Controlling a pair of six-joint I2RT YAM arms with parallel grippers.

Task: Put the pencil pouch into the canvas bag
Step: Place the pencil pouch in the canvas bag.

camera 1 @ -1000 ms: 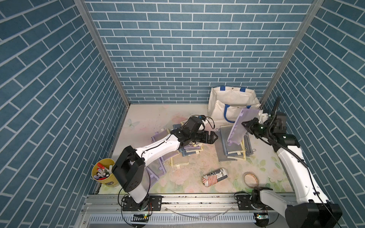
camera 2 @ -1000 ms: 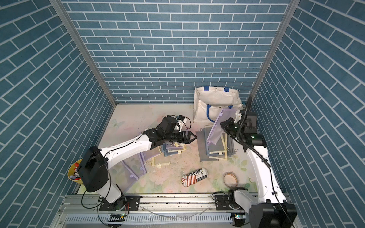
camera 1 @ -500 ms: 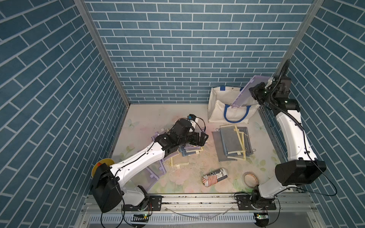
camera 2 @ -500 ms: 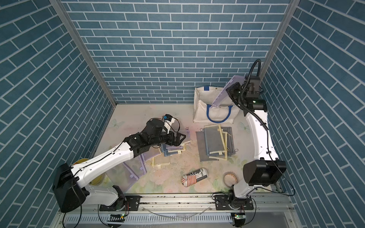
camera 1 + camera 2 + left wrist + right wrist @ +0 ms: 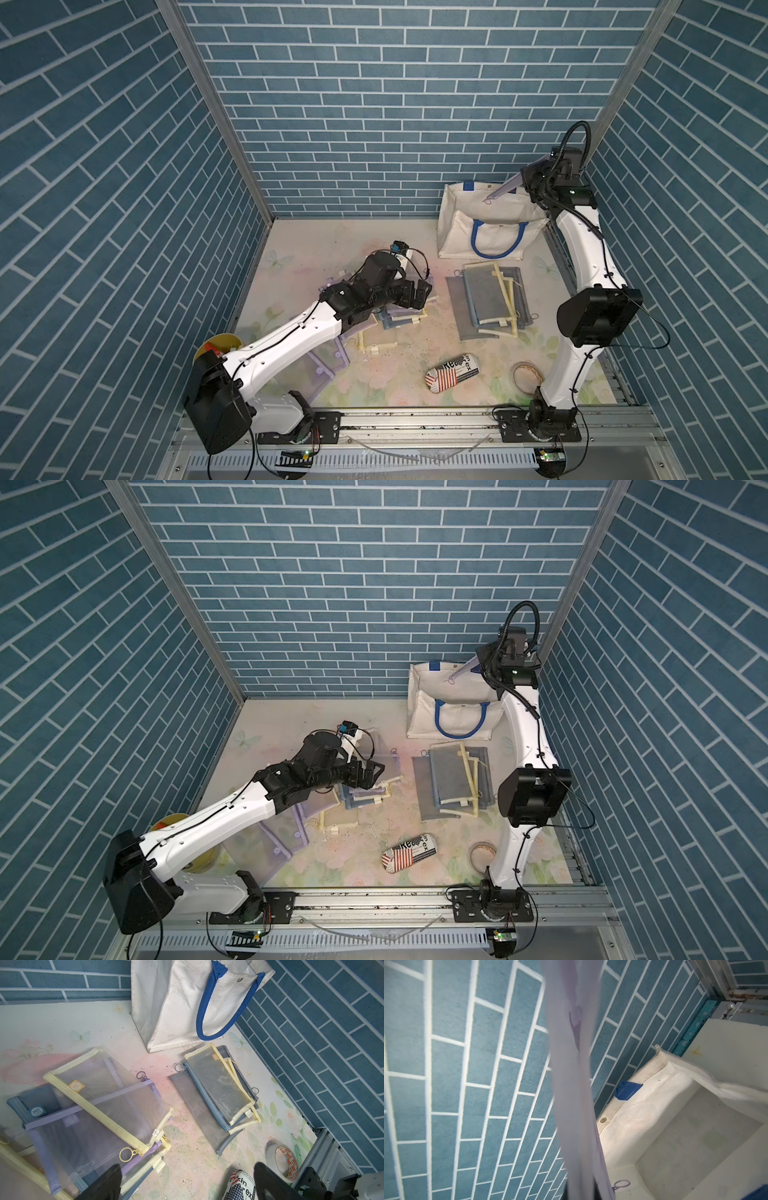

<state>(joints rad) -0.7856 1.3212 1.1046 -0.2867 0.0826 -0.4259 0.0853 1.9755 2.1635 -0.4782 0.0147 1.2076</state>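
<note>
The canvas bag [image 5: 457, 226] [image 5: 424, 712] stands open by the back wall, off-white with blue handles. My right gripper [image 5: 527, 183] [image 5: 484, 667] is shut on the pencil pouch [image 5: 505, 190] [image 5: 464, 670], a lilac mesh pouch that slants down over the bag's mouth. In the right wrist view the pouch [image 5: 573, 1084] hangs edge-on from the gripper [image 5: 580, 1190], with the bag's inside [image 5: 675, 1136] beside it. My left gripper [image 5: 422, 291] [image 5: 376, 773] [image 5: 187, 1182] stands open and empty, low over the floor.
Two heaps of mesh pouches lie on the floor, one under my left arm [image 5: 401, 322] [image 5: 99, 1105], one in front of the bag [image 5: 490, 299] [image 5: 220, 1093]. A flag-patterned case [image 5: 452, 372], a tape roll [image 5: 527, 376] and a yellow cup [image 5: 218, 345] sit near the front.
My right arm lifted the pouch off the right heap and carried it back over the bag, where it now slants edge-on. My left gripper drew back a little, staying open.
</note>
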